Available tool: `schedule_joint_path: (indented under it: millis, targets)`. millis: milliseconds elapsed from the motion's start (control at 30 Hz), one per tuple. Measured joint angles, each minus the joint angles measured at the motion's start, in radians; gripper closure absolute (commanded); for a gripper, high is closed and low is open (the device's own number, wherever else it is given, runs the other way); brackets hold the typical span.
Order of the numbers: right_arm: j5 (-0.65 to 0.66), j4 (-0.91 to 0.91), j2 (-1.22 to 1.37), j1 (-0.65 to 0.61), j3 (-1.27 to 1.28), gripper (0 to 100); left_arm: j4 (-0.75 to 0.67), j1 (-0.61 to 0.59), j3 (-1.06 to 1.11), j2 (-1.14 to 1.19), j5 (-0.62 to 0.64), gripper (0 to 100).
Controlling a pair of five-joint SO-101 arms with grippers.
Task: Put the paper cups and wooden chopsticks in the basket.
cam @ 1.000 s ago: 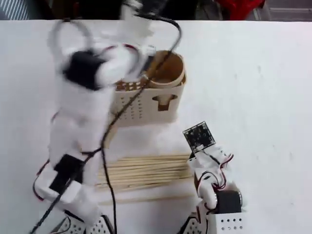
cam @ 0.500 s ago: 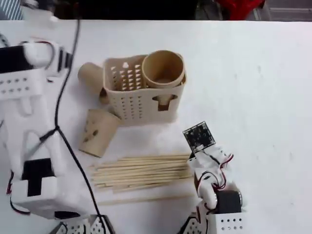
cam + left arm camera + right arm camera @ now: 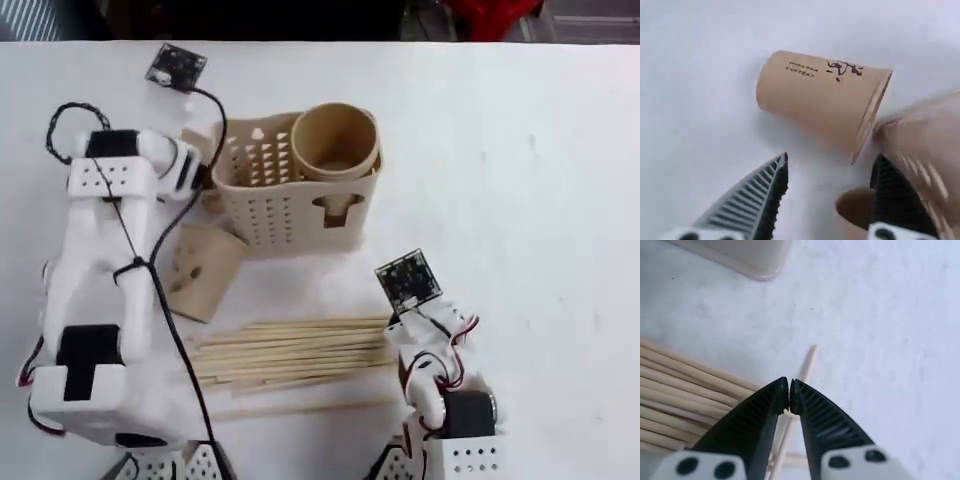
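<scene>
A smooth white surface (image 3: 520,200) is occupied by a perforated beige plastic basket (image 3: 285,215), with a tapered brown paper cup (image 3: 335,140) upright inside. A second cup (image 3: 822,102) is laid sideways beside the basket. The left gripper (image 3: 831,160) is held wide open above it. The right gripper (image 3: 790,385) is pressed shut over the piled round wooden chopsticks (image 3: 290,352).
</scene>
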Motion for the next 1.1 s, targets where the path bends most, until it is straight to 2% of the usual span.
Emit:
schedule_joint_path:
  millis: [233,600,900,1100]
  targets:
    - [0.000,0.000,0.000,0.000,0.000,98.1,-0.003,0.008,0.003,0.006,0.000,72]
    - [0.000,0.000,0.000,-0.008,0.000,98.1,-0.161,0.005,0.005,0.178,0.000,72]
    - [0.000,0.000,0.000,-0.006,0.000,98.1,-0.183,-0.091,-0.008,0.187,0.000,72]
    - [0.000,0.000,0.000,-0.006,0.000,98.1,-0.264,-0.124,-0.008,0.187,0.025,72]
